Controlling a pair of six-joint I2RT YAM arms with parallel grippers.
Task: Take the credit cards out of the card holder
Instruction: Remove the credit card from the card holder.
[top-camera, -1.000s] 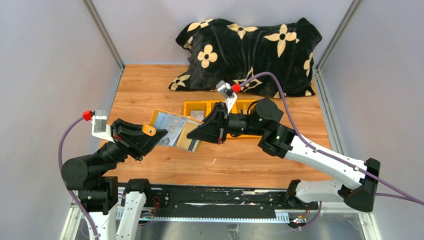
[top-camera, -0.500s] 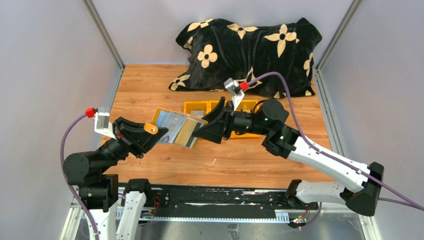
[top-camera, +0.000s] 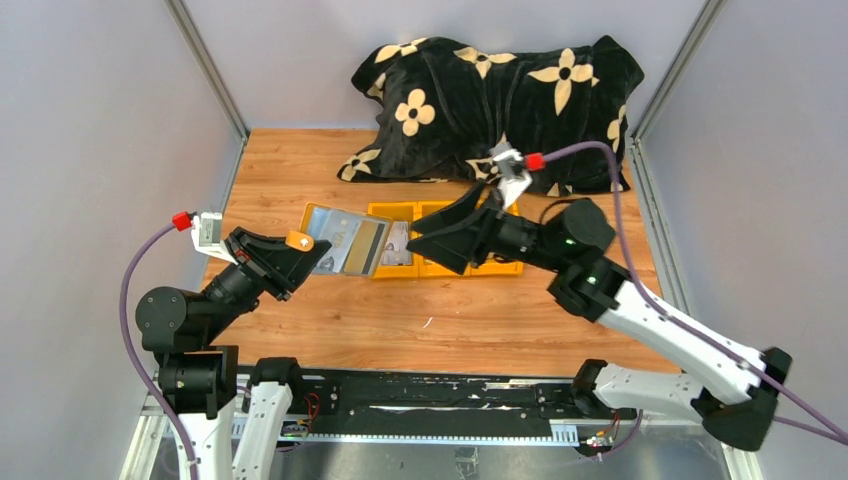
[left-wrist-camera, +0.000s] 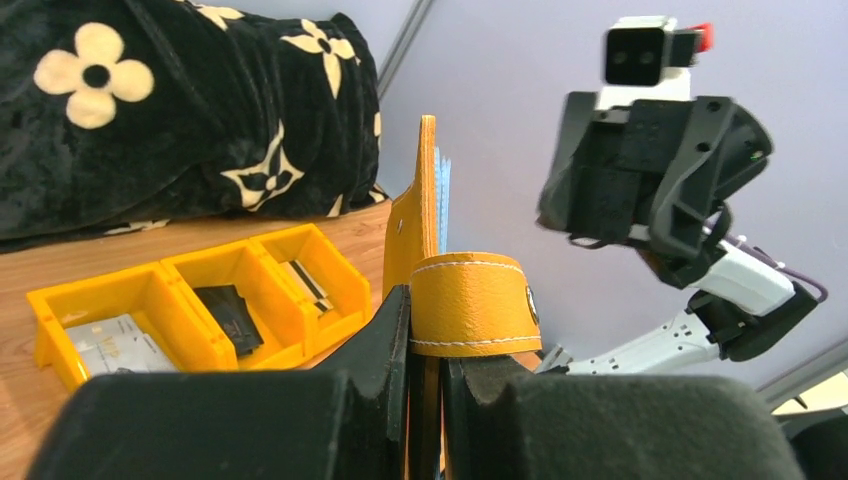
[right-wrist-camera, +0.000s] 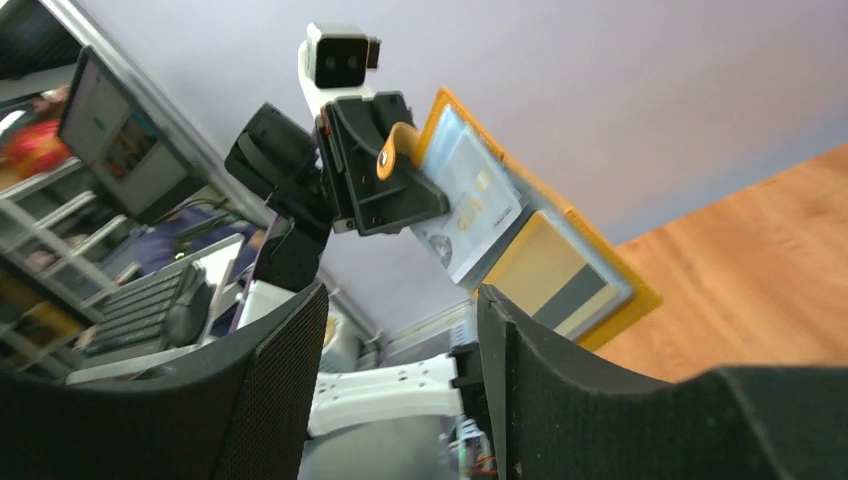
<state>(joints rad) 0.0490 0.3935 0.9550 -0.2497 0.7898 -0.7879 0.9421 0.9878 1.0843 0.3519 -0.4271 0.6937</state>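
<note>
Jaws, left: clamped on card holder (left-wrist-camera: 405, 235) beside snap tab (left-wrist-camera: 470, 305). Jaws, right: apart, empty, above yellow bin (top-camera: 392, 207). Next credit card (right-wrist-camera: 555, 285): pinch edge at sleeve mouth, draw straight out.

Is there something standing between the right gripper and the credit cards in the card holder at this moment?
Nothing visible does. The right gripper, jaws open, faces the open card holder across free air, and the credit cards show unobstructed in its sleeves. The left gripper clamps the holder at the opposite, tab edge.
</note>
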